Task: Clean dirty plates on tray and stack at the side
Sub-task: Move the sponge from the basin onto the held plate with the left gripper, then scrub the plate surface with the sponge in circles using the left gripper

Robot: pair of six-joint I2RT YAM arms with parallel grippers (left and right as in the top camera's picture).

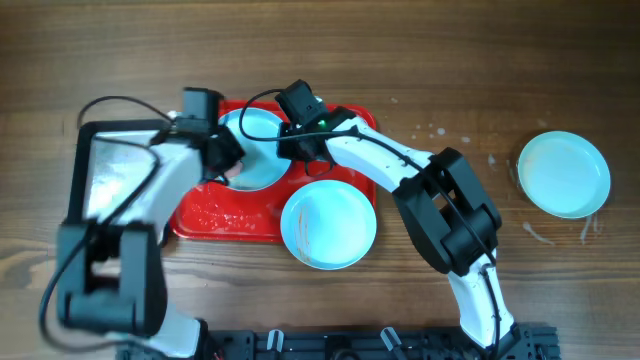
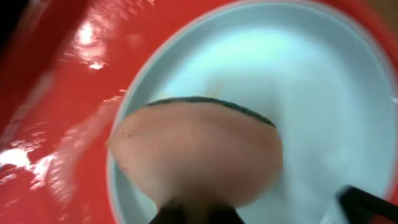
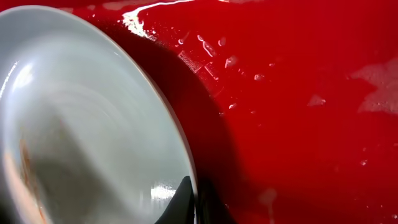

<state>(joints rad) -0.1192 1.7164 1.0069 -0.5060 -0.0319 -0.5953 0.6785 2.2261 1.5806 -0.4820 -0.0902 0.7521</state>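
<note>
Pinched in the closed left gripper, a pinkish, green-edged sponge presses on the far plate in the red tray, while the right gripper is clamped on that plate's right rim. A second plate overlaps the tray's near right edge, and a third plate sits on the table well off to the right.

I have the left gripper and right gripper at one plate on the tray. A second plate overlaps its front rim, and a third plate lies far right.
</note>
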